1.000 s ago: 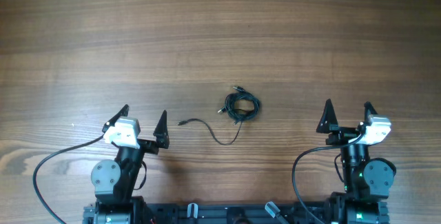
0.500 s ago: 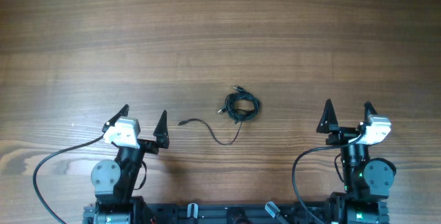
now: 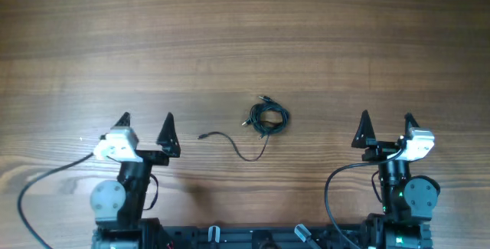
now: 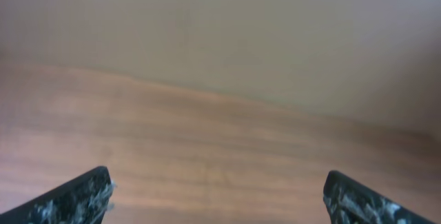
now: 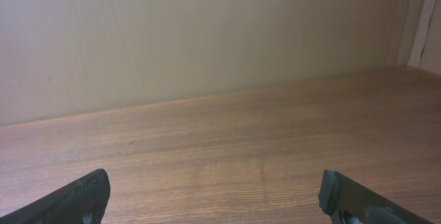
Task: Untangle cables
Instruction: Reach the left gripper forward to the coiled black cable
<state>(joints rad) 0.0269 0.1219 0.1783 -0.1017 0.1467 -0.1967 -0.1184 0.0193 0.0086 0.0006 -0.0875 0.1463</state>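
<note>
Left claw shifted leftward, spread wide, right claw released, thin black cables coiled

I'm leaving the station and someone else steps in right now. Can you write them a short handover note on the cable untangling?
Left hand: open, empty, near the front edge of the table.
Right hand: open, empty, off to the right, touching nothing.
Job's things: a small coiled bundle lies mid-table. One loose cord curves from just below it toward the left hand, plug end leftmost. Whether it joins the bundle cannot be told.
Done: at most that one cord is laid out.
Left: the bundle is coiled; pull its cords apart and spread them.
</note>
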